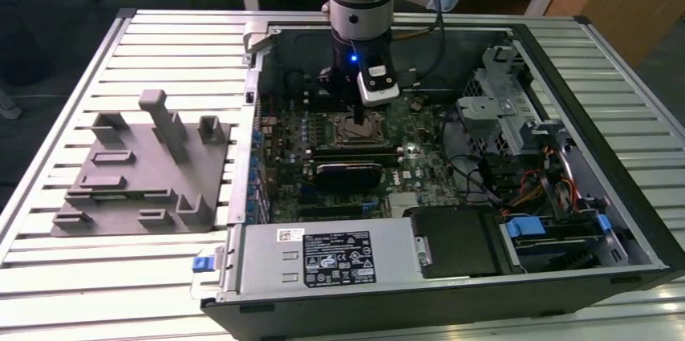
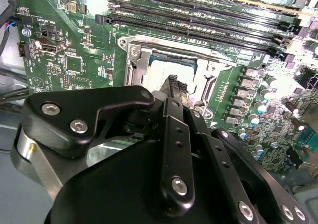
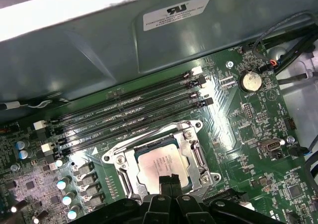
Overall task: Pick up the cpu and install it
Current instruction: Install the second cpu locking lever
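Observation:
The cpu [image 3: 158, 160], a flat square chip with a shiny silver top, lies flat inside the metal-framed socket [image 3: 197, 157] on the green motherboard. In the second wrist view the cpu [image 2: 160, 68] shows as a bright patch within the socket frame [image 2: 133, 55]. My gripper [image 3: 169, 181] hangs straight over the chip with its two black fingers pressed together, tips at or just above the chip's near edge. The gripper [image 2: 174, 83] covers part of the chip. In the exterior view my gripper [image 1: 370, 121] reaches down into the open computer case above the socket [image 1: 357, 132].
Black memory slots [image 3: 129, 115] run beside the socket. The case wall [image 3: 99, 55] rises close behind them. A power supply [image 1: 321, 257], a drive cage [image 1: 498, 108] and cables [image 1: 535, 188] crowd the case. A grey plastic fixture block [image 1: 139, 172] sits on the slatted table at the exterior view's left.

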Controlling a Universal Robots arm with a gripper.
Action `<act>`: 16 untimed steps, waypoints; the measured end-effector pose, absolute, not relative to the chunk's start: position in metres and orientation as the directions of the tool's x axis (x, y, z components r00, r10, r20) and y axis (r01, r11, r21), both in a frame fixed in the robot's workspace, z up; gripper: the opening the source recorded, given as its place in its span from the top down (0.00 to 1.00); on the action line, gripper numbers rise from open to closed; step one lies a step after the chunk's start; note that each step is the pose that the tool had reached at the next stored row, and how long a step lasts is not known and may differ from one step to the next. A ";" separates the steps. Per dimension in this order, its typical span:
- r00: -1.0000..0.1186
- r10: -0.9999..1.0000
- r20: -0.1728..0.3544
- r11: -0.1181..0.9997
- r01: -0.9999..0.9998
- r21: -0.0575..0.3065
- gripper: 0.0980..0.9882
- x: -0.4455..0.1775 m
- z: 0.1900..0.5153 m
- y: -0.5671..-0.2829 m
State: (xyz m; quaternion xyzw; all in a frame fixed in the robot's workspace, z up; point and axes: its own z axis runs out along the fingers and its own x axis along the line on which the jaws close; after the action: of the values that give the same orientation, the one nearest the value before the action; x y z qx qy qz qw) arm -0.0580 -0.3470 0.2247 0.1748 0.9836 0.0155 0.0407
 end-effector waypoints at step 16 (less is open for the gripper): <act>-0.936 0.345 -0.075 0.938 0.343 0.045 0.99 -0.058 0.242 -0.347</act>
State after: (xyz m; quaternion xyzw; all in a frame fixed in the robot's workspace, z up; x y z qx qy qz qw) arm -0.0580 -0.3470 0.2418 0.1748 0.9836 0.0154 0.0407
